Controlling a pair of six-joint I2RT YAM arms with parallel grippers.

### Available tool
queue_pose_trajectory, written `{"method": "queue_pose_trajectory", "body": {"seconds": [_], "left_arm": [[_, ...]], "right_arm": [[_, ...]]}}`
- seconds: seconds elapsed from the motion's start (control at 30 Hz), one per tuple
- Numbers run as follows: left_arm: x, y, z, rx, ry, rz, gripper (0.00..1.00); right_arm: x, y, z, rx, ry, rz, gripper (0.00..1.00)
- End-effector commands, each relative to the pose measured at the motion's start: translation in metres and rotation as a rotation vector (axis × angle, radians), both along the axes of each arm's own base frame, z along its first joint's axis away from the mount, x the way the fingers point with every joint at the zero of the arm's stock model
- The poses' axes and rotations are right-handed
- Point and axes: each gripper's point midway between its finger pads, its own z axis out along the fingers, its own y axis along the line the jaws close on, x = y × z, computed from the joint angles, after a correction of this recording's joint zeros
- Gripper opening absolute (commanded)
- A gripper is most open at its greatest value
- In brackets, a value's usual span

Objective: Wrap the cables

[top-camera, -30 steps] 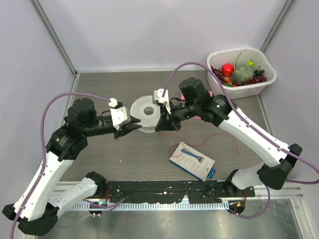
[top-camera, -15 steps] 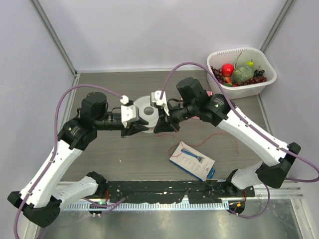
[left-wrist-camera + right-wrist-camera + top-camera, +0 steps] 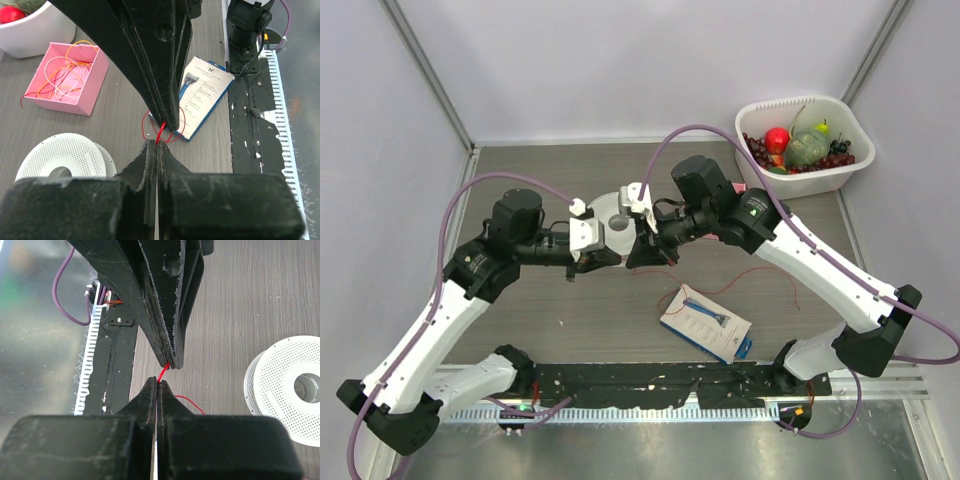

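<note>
Here: red wire (image 3: 161, 134) bridging left pincer (image 3: 156, 145), right pincer (image 3: 156, 383) (both clamped).

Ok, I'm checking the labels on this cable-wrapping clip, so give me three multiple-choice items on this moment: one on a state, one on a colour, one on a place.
1. How do the left gripper and the right gripper stand?
A. Both wide open.
B. Only the left one shut.
C. Both shut on the wire, tip to tip.

2. What colour is that wire?
A. Red.
B. Green.
C. Black.

3. Where is the blue-and-white packet?
A. In the left gripper.
B. Flat on the table, nearer the arm bases than the grippers are.
C. In the right gripper.

Answers: 1 C, both wrist views show closed fingers pinching the strand. 2 A, it shows bright red between the tips. 3 B, the top view shows it lying free on the table.
</note>
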Motion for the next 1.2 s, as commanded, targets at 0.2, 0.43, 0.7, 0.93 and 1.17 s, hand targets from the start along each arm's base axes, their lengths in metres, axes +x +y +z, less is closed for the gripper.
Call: {"method": "queue_pose_trajectory", "body": {"seconds": [0.2, 0.43, 0.7, 0.93, 1.17], "left_arm": [[0.008, -0.005, 0.027, -0.174, 0.043, 0.122, 0.00], [0.036, 0.001, 0.070, -0.451, 0.209, 0.339, 0.00], [0.075, 0.023, 0.100, -0.692, 0.385, 0.578, 0.00], [0.079, 0.029, 0.106, -0.735, 0.415, 0.615, 0.00], [0.077, 0.031, 0.111, -0.752, 0.433, 0.615, 0.00]], "right_arm": [[0.008, 0.004, 0.035, 0.131, -0.078, -0.068, 0.08], [0.031, 0.005, 0.055, 0.259, -0.083, -0.260, 0.62], [0.068, -0.008, 0.087, 0.455, -0.185, -0.516, 0.72], [0.091, -0.007, 0.110, 0.526, -0.317, -0.578, 0.73], [0.076, 0.015, 0.118, 0.533, -0.377, -0.409, 0.73]]}}
